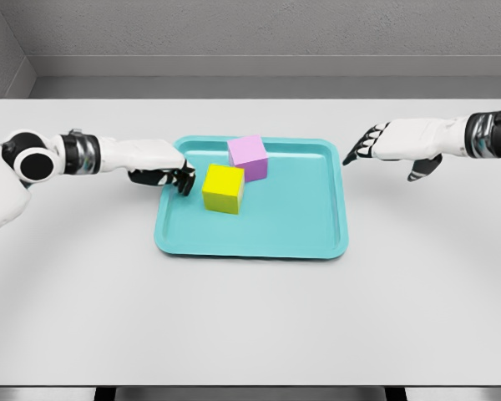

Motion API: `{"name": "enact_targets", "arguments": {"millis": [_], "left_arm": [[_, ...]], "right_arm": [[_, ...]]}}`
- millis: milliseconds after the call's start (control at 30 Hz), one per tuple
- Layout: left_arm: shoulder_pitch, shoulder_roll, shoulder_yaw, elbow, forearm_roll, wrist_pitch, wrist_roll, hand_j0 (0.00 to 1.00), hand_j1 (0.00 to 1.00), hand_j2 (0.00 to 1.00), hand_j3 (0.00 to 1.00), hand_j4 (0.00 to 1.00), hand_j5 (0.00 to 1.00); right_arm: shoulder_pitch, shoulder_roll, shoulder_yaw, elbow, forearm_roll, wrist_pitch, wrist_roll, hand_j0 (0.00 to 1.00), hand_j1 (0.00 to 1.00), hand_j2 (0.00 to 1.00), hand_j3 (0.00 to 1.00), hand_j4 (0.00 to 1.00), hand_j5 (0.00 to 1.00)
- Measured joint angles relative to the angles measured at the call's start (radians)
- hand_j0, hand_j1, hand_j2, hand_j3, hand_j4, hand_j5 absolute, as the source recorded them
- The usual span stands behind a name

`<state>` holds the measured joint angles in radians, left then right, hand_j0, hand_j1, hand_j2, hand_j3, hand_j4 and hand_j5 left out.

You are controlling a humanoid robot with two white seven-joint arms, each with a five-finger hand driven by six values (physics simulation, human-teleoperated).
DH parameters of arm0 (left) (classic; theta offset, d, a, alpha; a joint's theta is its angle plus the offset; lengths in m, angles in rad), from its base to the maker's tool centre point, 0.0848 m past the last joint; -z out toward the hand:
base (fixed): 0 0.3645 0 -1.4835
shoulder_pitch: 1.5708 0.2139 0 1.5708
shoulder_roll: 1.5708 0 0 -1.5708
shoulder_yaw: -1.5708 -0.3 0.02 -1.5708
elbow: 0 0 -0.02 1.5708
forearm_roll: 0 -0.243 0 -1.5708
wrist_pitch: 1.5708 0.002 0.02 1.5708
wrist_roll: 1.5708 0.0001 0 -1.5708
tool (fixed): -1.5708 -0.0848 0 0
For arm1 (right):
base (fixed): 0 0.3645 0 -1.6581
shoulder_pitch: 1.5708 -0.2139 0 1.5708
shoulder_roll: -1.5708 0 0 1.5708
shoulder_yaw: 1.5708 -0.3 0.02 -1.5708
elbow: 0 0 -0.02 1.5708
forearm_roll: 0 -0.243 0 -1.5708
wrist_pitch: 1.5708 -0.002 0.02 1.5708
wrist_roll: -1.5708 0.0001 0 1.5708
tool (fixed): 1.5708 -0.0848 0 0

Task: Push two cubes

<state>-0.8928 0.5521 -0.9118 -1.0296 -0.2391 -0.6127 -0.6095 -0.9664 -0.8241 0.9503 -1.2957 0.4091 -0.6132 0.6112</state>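
A yellow cube (223,188) sits on the left half of a teal tray (301,225). Behind it and slightly right stands a pink cube (249,157), its lower front corner close to the yellow one. My left hand (174,176) reaches over the tray's left rim, fingers curled, fingertips just left of the yellow cube and holding nothing. My right hand (369,145) hovers beyond the tray's right rim, fingers extended and pointing left toward the tray, apart from both cubes.
The tray lies in the middle of a grey table (250,317). A grey wall stands behind the table's far edge.
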Motion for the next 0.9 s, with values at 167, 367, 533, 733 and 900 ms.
{"name": "enact_targets", "arguments": {"millis": [167, 367, 533, 733, 900], "left_arm": [[0.003, -0.05, -0.001, 0.002, -0.04, 0.004, -0.002, 0.35, 0.35, 0.35, 0.35, 0.35, 0.35], [0.005, -0.082, -0.012, 0.001, -0.056, 0.004, -0.002, 0.35, 0.35, 0.35, 0.35, 0.35, 0.35], [0.008, -0.069, -0.015, -0.034, -0.044, 0.0, -0.002, 0.37, 0.37, 0.37, 0.37, 0.37, 0.37], [0.069, 0.062, -0.056, -0.29, 0.093, -0.001, -0.002, 0.36, 0.36, 0.36, 0.36, 0.36, 0.36], [0.066, 0.042, -0.099, -0.38, 0.145, 0.0, -0.002, 0.36, 0.36, 0.36, 0.36, 0.36, 0.36]], "right_arm": [[0.002, -0.029, -0.005, -0.009, -0.007, 0.0, 0.0, 1.0, 1.0, 1.0, 1.0, 1.0, 1.0], [0.002, -0.04, -0.007, -0.016, -0.012, 0.0, 0.0, 1.0, 1.0, 1.0, 1.0, 1.0, 1.0], [0.0, -0.054, -0.007, -0.021, -0.013, 0.0, 0.0, 1.0, 1.0, 1.0, 1.0, 1.0, 1.0], [0.006, -0.062, -0.007, -0.023, -0.012, 0.0, 0.0, 1.0, 1.0, 1.0, 1.0, 1.0, 1.0], [0.008, -0.068, -0.007, -0.024, -0.013, 0.0, 0.0, 1.0, 1.0, 1.0, 1.0, 1.0, 1.0]]}}
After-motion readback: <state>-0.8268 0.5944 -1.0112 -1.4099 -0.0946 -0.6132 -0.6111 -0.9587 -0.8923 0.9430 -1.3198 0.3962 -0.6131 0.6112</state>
